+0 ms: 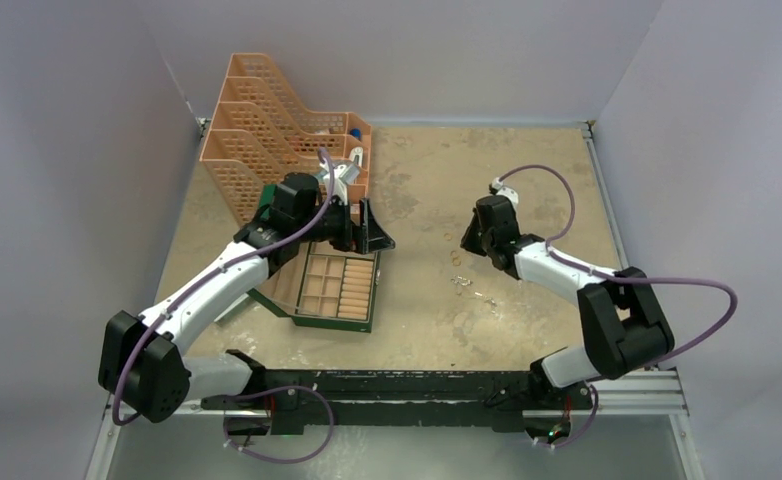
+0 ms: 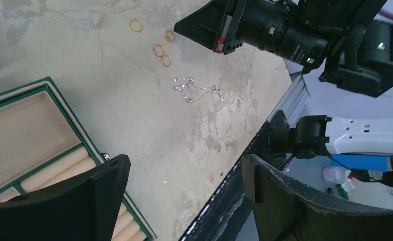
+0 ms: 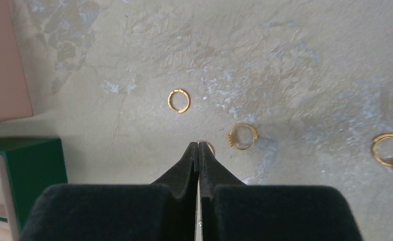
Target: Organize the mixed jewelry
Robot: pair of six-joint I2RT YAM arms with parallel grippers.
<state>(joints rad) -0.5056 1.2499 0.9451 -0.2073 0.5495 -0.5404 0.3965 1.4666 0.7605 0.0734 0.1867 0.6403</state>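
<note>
Several tiny gold rings (image 1: 454, 257) and silvery chain pieces (image 1: 464, 285) lie on the table between the arms. In the right wrist view three rings lie loose, one ahead (image 3: 179, 100), one at right (image 3: 242, 136) and one far right (image 3: 390, 150). My right gripper (image 3: 198, 145) is shut at table level, with the arc of a fourth gold ring (image 3: 210, 147) showing at its tips. My left gripper (image 2: 184, 175) is open and empty, above the table beside the open green box (image 2: 55, 93). The left wrist view shows the rings (image 2: 158, 49) and a silver chain (image 2: 197, 90).
The green box (image 1: 317, 322) has beige compartments and ring rolls. An orange tiered file rack (image 1: 267, 120) stands at the back left behind it. The black rail (image 1: 417, 385) runs along the near edge. White walls close in the table.
</note>
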